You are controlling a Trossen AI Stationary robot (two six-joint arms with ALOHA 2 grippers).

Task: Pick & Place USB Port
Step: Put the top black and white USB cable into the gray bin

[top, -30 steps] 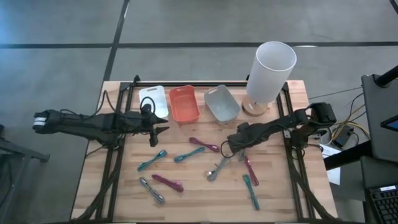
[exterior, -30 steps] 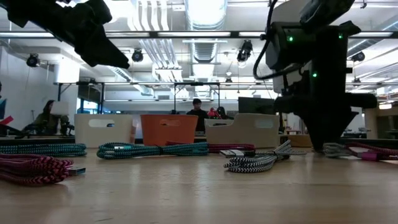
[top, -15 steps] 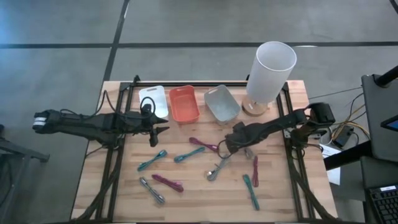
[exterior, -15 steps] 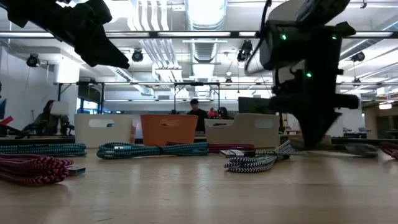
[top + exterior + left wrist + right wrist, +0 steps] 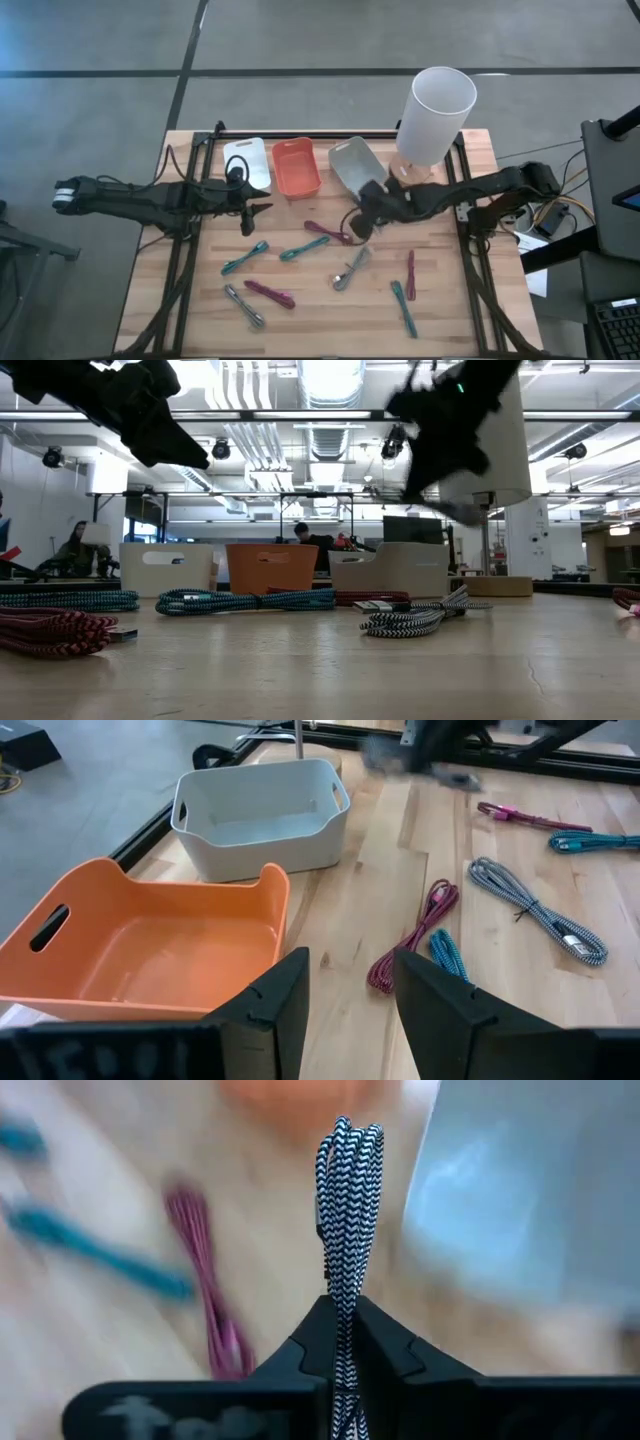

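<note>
My right gripper (image 5: 360, 220) hangs above the table just in front of the grey bin (image 5: 357, 168), shut on a black-and-white braided USB cable (image 5: 348, 1210) coiled into a bundle. Several other coiled cables lie flat on the wood: teal (image 5: 305, 247), magenta (image 5: 328, 233) and grey-white (image 5: 350, 268). My left gripper (image 5: 350, 965) waits open at the table's left, near the orange bin (image 5: 150, 940), with nothing between its fingers. My right gripper pinches the folded bundle of the black-and-white cable (image 5: 343, 1305) between its two fingers, several strands together. The looped end (image 5: 350, 1140) sticks out beyond the fingertips. The cable is lifted clear of the table.
A white bin (image 5: 248, 163), the orange bin (image 5: 296, 167) and the grey bin stand in a row along the far edge. A tall white cylinder (image 5: 435, 110) stands at the far right. More cables lie near the front edge (image 5: 403, 305), (image 5: 270, 293).
My right gripper has shut on the black-and-white cable, risen well clear of the table and swung toward the far edge and the grey bin, carrying the cable with it. My left arm has kept still.
</note>
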